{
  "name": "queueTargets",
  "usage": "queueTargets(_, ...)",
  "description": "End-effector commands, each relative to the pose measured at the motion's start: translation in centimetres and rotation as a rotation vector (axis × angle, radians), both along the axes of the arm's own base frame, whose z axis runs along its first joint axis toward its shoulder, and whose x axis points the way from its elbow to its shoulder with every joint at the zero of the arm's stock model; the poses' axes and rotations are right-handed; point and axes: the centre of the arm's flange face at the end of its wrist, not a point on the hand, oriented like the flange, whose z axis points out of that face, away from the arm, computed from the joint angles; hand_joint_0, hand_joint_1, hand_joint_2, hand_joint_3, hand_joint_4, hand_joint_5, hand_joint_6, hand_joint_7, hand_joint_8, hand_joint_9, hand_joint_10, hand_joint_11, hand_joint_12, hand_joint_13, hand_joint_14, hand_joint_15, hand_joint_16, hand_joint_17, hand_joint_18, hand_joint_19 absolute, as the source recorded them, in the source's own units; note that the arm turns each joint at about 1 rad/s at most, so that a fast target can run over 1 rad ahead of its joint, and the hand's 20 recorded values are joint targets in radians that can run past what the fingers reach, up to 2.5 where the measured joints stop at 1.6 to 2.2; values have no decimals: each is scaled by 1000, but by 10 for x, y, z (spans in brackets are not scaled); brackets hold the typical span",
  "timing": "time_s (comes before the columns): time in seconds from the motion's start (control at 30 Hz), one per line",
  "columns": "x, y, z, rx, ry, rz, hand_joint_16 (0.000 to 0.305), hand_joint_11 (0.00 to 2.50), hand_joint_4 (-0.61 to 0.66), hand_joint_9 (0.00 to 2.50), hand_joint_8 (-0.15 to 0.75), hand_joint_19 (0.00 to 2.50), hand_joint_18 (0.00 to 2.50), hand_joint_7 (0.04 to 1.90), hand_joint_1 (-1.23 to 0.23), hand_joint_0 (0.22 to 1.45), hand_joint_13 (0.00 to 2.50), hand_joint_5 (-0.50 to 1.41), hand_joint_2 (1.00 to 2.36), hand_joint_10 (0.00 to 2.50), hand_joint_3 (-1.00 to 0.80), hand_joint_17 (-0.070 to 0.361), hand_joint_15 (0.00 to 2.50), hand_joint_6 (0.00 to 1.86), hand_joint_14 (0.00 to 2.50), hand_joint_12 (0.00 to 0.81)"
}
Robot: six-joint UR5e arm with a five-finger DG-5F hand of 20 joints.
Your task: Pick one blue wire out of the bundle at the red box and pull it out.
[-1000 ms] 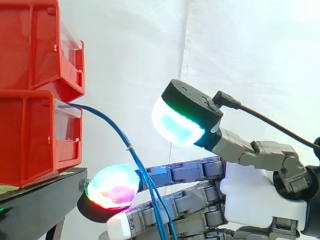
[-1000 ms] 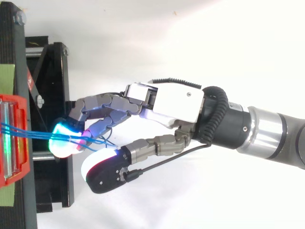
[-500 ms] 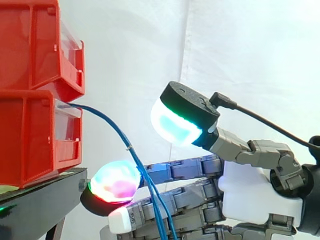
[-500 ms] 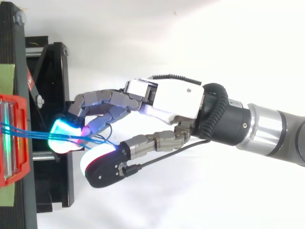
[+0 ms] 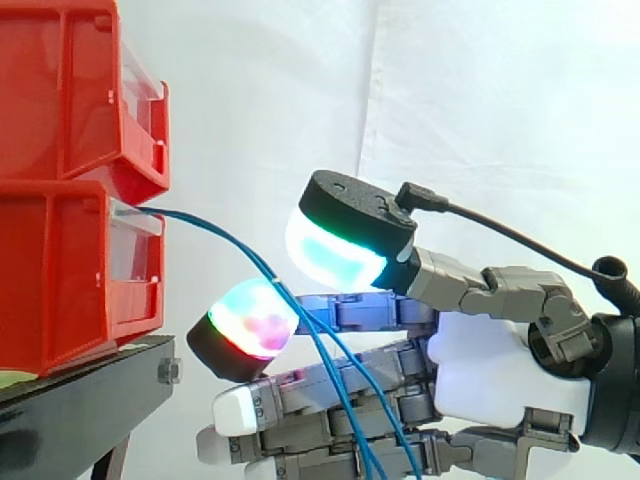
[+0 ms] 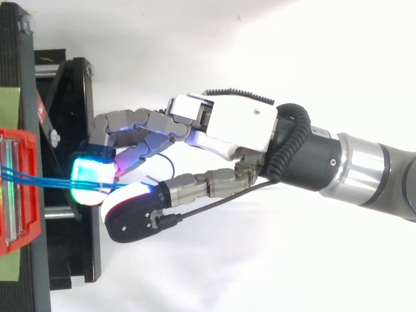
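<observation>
Several thin blue wires (image 5: 215, 232) leave the front of the lower red bin (image 5: 60, 280) and slope down to the right through my hand (image 5: 480, 380). From above, the wires (image 6: 45, 179) run from the bin (image 6: 16, 195) into the narrow space between a curled finger's glowing pad (image 6: 91, 179) and the thumb pad (image 6: 127, 208). In the side view the thumb pad (image 5: 335, 255) sits just above the multicoloured finger pad (image 5: 250, 320), and the wires pass between them. Below the hand the wires hang out of view.
A second red bin (image 5: 70, 90) is stacked on the lower one. Both rest on a black stand (image 5: 80, 410) whose frame (image 6: 75, 97) lies close to my fingertips. A white curtain hangs behind.
The thumb has swung down and left toward the finger pad, narrowing the gap around the wires. The hand rose a little, and the wires now run straighter from the bin.
</observation>
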Motion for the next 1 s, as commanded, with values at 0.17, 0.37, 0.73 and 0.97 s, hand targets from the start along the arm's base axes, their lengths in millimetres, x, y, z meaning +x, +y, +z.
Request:
queueTargets(0.17, 0, 0, 0, 0, 0, -1, 54, 274, 228, 770, 269, 323, 312, 1277, -674, 594, 417, -106, 1012, 9, -341, 121, 205, 563, 8, 358)
queueTargets(0.37, 0, 0, 0, -1, -1, 1, 53, 307, 214, 778, 270, 314, 332, 1068, -680, 597, 425, -143, 1014, 11, -290, 120, 208, 731, 8, 360)
queueTargets(0.73, 0, -1, 0, 0, -2, -1, 54, 392, 207, 782, 277, 314, 360, 1015, -698, 600, 439, -179, 1019, 15, -155, 122, 221, 856, 8, 367)
queueTargets(0.97, 0, -3, 0, 0, -3, -2, 55, 432, 232, 781, 285, 304, 400, 975, -784, 620, 455, -185, 1017, 14, -189, 124, 225, 870, 9, 369)
